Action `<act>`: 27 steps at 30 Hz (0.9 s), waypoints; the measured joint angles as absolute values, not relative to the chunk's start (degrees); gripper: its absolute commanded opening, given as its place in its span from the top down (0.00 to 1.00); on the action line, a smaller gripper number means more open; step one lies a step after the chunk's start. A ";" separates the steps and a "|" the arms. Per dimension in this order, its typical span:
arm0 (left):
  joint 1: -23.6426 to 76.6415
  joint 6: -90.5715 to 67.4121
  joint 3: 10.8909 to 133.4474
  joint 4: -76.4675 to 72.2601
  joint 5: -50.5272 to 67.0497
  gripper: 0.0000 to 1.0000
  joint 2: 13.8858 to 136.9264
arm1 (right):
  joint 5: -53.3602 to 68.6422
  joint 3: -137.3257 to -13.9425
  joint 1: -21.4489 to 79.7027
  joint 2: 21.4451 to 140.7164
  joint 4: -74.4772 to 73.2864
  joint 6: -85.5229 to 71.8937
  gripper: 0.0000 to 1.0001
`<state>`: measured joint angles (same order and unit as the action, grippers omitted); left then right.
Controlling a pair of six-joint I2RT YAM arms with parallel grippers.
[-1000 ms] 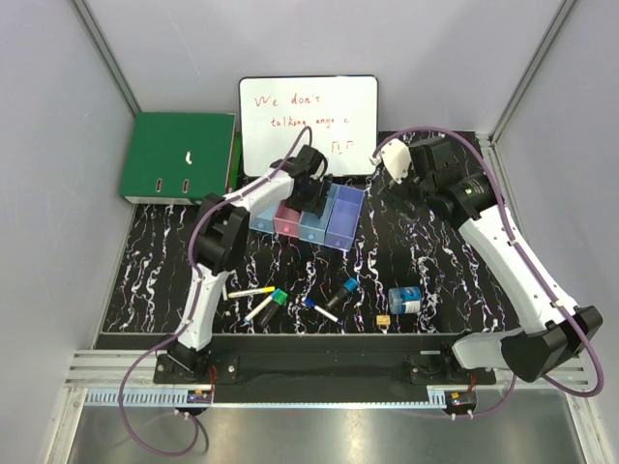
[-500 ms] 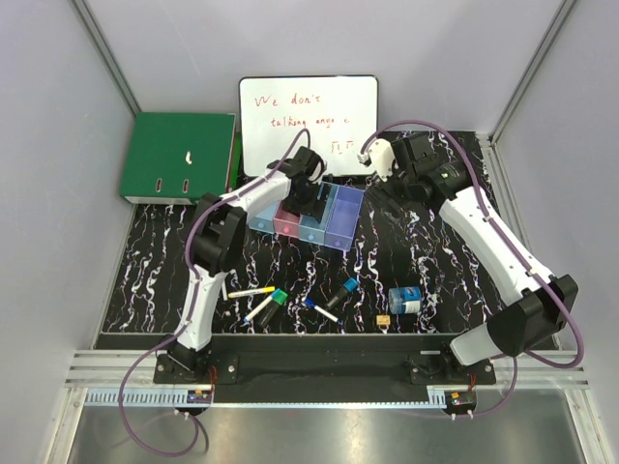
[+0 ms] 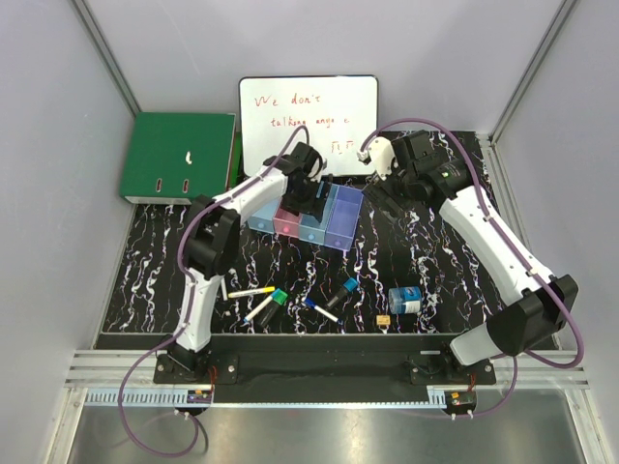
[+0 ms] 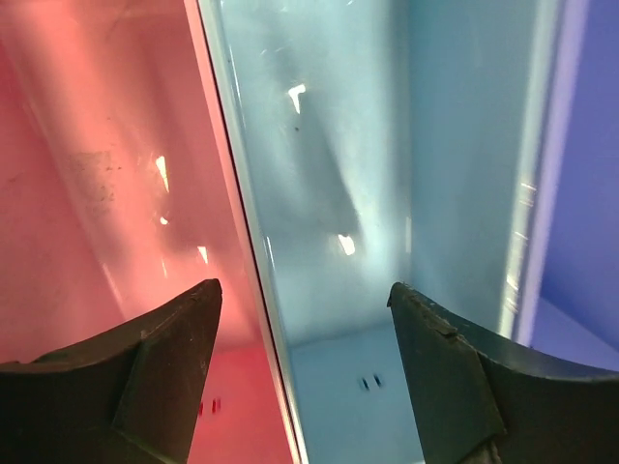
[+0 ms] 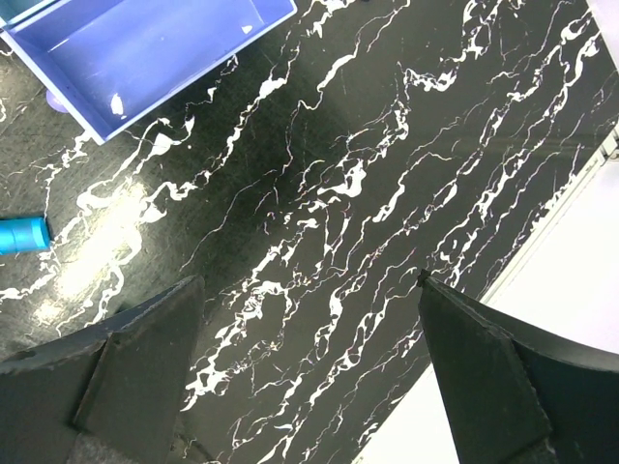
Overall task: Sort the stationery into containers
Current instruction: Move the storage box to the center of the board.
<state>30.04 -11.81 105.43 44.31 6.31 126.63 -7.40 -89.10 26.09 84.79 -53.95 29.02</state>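
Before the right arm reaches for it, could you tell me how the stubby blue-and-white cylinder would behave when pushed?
The stubby cylinder seems to lie on its side on the marbled table, so a sideways nudge would probably roll it. It looks small and likely light, so it may skid. Its round body could slip from a pinch.

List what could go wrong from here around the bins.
1. The left gripper is open and empty. It straddles the wall between the pink bin and the light blue bin. Moving sideways or down could catch that wall and drag both along.
2. The right gripper hangs open over the table beside the purple bin. The two grippers might clash if both work there.
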 measured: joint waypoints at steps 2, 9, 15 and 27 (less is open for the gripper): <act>30.04 -11.64 105.84 44.49 6.44 0.24 125.64 | -7.18 -89.10 26.09 84.95 -53.95 28.80 0.00; 30.04 -10.48 106.94 44.51 7.25 0.22 122.08 | -6.39 -89.10 26.30 85.58 -53.95 28.42 0.00; 27.70 -9.91 107.33 44.58 7.99 0.22 118.28 | -6.39 -89.10 26.52 86.02 -53.95 28.38 0.00; 12.25 -3.75 107.20 44.97 9.21 0.24 117.08 | -4.75 -89.52 27.79 91.85 -53.78 27.16 0.00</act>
